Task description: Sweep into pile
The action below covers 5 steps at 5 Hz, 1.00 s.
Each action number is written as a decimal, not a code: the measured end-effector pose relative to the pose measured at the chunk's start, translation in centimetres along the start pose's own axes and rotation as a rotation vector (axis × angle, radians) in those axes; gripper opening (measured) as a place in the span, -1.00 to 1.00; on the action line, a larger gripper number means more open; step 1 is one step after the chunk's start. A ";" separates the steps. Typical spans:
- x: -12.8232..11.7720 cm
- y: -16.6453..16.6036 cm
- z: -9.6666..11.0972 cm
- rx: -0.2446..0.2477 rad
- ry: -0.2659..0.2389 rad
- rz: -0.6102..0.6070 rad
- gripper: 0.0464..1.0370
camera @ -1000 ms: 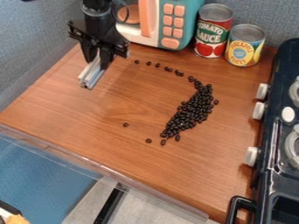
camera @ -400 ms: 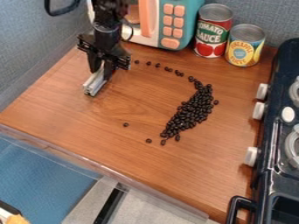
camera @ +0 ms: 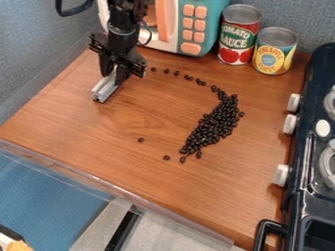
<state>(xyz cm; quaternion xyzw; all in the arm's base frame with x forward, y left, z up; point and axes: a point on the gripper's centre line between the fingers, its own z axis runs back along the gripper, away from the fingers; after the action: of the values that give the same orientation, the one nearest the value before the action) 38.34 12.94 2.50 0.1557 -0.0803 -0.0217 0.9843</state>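
- A blue-grey wall (camera: 39, 59) stands behind the microwave (camera: 210, 27), and the brown wood surface (camera: 98, 137) spreads out below it in the view.
- The microwave is white and teal, with orange buttons and an orange handle.
- To the right of the microwave stand two cans, both upright – the red can (camera: 241, 34) nearer to it, the yellow can (camera: 274, 51) just past that one.
- The stove (camera: 302, 162) is farther right of the microwave and lower in the view, dark, with white knobs (camera: 290, 124) along its near side.
- Below the microwave lie the beans (camera: 216, 122), black, most of them bunched in a long, curved heap that slants down to the left.
- From the top of that heap, a thin line of loose beans curves up and left, ending just below the microwave.
- Two more beans lie apart, well below the microwave, off to the left of the heap's lower end.
- The tool (camera: 114, 73) hangs below and left of the microwave, well apart from the heap – its fingers closed on a pale grey bar (camera: 105, 89) that slants down to the left. Whether the bar touches the surface, I cannot tell.
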 end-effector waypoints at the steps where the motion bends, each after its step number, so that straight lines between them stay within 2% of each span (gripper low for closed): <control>1: 0.2 -0.5 0.0 -0.033 -0.010 -0.060 -0.40; 2: 0.5 -1.5 0.3 -0.077 -0.019 -0.096 -0.40; 3: 0.5 -2.7 0.6 -0.116 -0.007 -0.095 -0.40; 4: 1.1 -5.6 1.3 -0.147 -0.018 -0.138 -0.40; 5: 1.2 -6.8 1.7 -0.149 -0.025 -0.163 -0.40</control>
<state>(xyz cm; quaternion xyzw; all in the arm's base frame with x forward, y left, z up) 39.15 5.84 2.15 0.0878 -0.0775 -0.1097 0.9870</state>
